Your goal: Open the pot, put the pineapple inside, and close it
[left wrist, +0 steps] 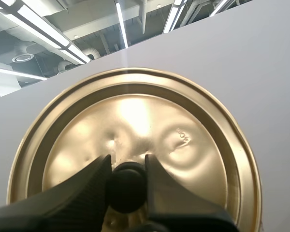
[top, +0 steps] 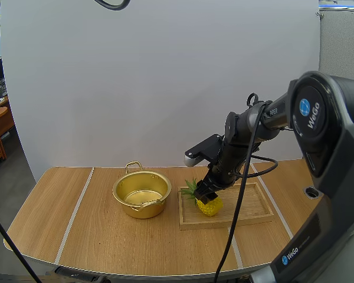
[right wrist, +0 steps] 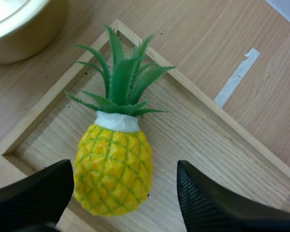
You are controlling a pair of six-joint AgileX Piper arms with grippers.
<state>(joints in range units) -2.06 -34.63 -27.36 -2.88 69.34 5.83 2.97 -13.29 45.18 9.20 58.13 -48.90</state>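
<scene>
Right end effector (top: 205,194), released above the pineapple (right wrist: 113,166) for pickup, must lower next; left end effector (left wrist: 127,169) grasps the lid (left wrist: 135,116).

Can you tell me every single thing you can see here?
pot: one, gold, open, on the table left of the tray
lid: one, gold, held up by its black knob
pineapple: one, yellow with green leaves, on the tray's end nearest the pot
wooden tray: one, light wood, on the table
table: one, wooden
left gripper: one, black, shut on the lid's knob
right gripper: one, black, open, above the pineapple
</scene>
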